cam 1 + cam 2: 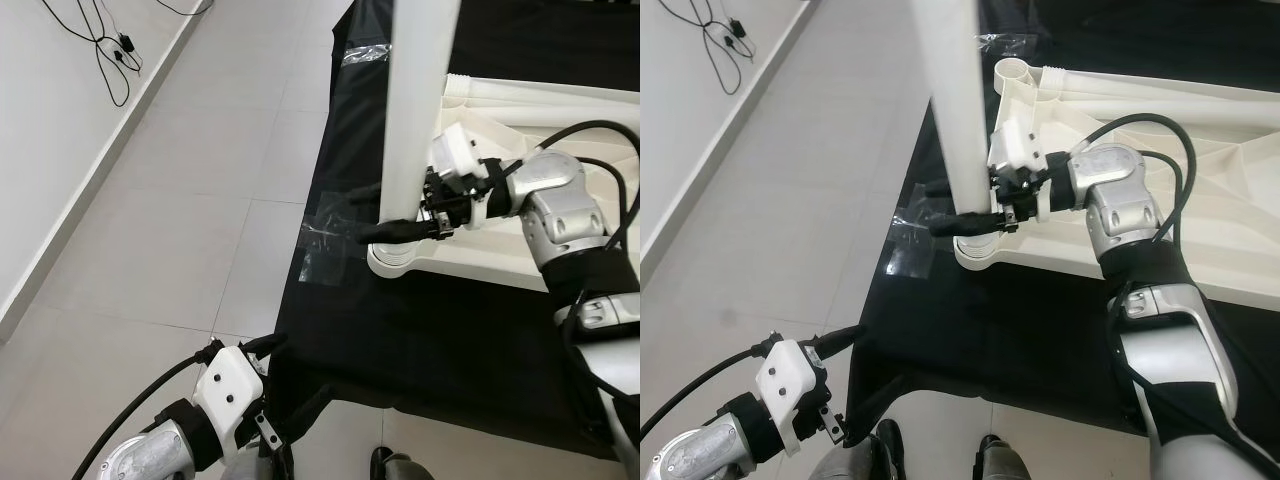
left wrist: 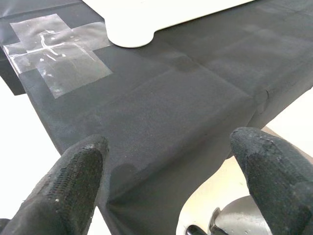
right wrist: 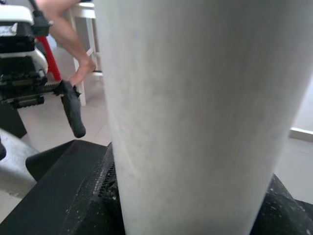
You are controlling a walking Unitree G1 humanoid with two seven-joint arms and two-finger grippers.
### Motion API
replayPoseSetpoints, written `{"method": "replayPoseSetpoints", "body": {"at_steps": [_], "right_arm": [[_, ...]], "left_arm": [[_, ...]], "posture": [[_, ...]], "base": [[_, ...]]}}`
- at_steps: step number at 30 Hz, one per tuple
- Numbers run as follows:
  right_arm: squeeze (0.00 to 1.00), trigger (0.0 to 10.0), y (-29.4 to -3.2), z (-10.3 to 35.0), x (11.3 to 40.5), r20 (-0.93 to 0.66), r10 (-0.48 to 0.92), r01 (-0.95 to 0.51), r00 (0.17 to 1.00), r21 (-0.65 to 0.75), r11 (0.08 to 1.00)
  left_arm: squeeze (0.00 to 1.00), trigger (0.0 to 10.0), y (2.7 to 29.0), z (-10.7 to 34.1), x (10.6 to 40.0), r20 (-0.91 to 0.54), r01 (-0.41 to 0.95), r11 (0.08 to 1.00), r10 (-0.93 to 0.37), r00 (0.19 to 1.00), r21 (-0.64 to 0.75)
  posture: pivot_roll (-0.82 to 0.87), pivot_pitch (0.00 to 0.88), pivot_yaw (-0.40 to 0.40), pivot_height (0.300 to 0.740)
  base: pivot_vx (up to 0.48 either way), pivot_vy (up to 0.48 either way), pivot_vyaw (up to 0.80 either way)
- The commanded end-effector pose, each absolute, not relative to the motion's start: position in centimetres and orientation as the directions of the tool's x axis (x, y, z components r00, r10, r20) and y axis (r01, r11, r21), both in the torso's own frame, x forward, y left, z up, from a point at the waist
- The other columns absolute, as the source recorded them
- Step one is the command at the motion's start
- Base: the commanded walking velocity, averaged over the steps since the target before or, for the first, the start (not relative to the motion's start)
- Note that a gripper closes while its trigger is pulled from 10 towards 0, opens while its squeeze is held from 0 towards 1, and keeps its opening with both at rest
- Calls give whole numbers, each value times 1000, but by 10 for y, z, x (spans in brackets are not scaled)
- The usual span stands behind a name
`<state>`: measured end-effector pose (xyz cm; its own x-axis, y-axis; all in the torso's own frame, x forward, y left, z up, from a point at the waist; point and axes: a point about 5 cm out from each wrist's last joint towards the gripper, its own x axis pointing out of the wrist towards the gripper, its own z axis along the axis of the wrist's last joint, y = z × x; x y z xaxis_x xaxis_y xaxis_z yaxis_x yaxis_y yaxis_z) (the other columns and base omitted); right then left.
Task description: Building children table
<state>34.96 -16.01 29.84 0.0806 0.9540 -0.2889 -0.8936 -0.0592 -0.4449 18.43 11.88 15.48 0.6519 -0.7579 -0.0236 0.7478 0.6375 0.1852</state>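
A white plastic children's table top lies upside down on a black cloth. One white table leg stands upright in its near corner socket. My right gripper is shut on this leg just above the socket, one black finger on each side; in the right wrist view the leg sits between the fingers. My left gripper hangs open and low over the cloth's front corner, holding nothing. Its fingers point toward the table's corner.
Clear tape patches lie on the cloth near its left edge. Cables lie by the white wall at far left. A person's bare leg and foot stand beyond my left gripper. My feet are at the cloth's front edge.
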Motion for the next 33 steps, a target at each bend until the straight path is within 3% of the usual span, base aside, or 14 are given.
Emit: {"method": "replayPoseSetpoints", "body": {"at_steps": [1,8,13,14,16,20,29,30,32,33], "right_arm": [[0,10000,-165,264,352,-390,917,-941,80,-334,-60],[0,10000,-159,263,352,-381,922,-940,62,-332,-74],[0,10000,-156,269,359,-264,954,-950,142,-307,57],[0,10000,-158,269,363,-229,952,-946,205,-296,133],[0,10000,-158,269,363,-229,952,-946,205,-296,133],[0,10000,-169,251,362,-155,887,-886,435,-248,391],[0,10000,-168,232,344,-50,823,-814,566,-192,549],[0,10000,-165,225,337,-12,778,-770,628,-153,619],[0,10000,-150,196,313,12,499,-493,867,-137,859],[0,10000,-150,196,313,12,499,-493,867,-137,859]], "left_arm": [[0,10000,120,151,180,-52,762,626,-766,641,168],[0,10000,121,150,180,-52,761,627,-765,642,166],[0,10000,122,150,181,-52,759,630,-763,644,165],[0,10000,121,150,182,-52,759,630,-763,644,164],[0,10000,121,150,182,-52,759,630,-763,644,164],[0,10000,121,150,183,-49,759,631,-763,644,158],[0,10000,121,150,185,-45,749,642,-754,656,162],[0,10000,122,150,185,-45,745,646,-750,660,168],[0,10000,126,151,189,-50,726,662,-731,680,189],[0,10000,126,151,189,-50,726,662,-731,680,189]], "posture": [[-1,386,55,740],[-2,385,50,740],[-6,385,46,740],[-11,385,42,740],[-11,385,42,740],[-38,383,27,740],[-45,381,17,740],[-47,379,17,740],[-45,367,25,740],[-45,367,25,740]], "base": [[0,0,0],[0,0,0],[0,0,0],[0,0,0],[0,0,0],[0,0,0],[0,0,0],[0,0,0],[0,0,0],[0,0,0]]}}
